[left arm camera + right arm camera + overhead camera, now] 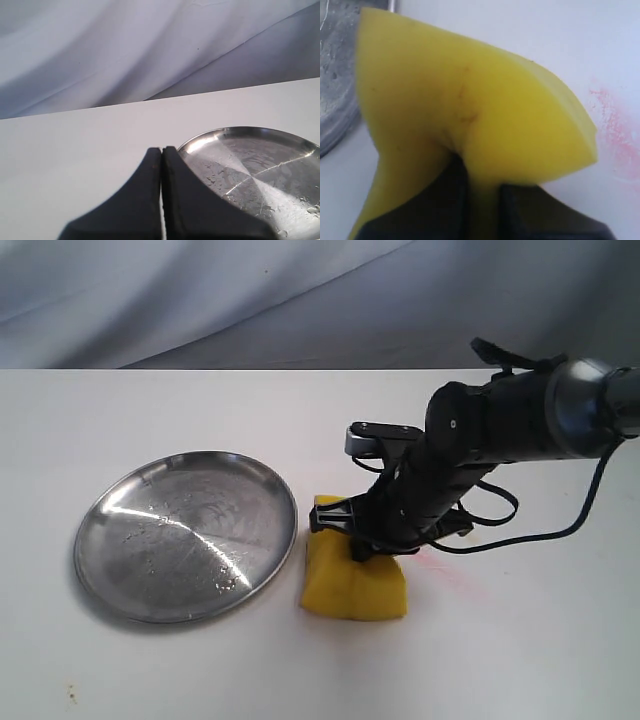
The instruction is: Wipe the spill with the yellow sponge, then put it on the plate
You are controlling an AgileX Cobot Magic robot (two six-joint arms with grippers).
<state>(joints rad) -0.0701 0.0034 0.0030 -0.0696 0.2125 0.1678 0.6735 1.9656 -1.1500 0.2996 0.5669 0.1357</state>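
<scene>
Yellow sponge (353, 585), with the closed, empty left gripper (161, 200) and the plate (185, 530) to its left, sits just beside the plate's edge, pinched by the right gripper (338, 532), which should likely squeeze firmly and lift it well over that edge.

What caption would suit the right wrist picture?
Right hand pinching the yellow sponge near the steel plate, beside pink streaks.

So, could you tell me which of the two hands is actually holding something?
The right hand: it is clamped on the yellow sponge, pinching its middle. The left hand is shut on nothing.
</scene>
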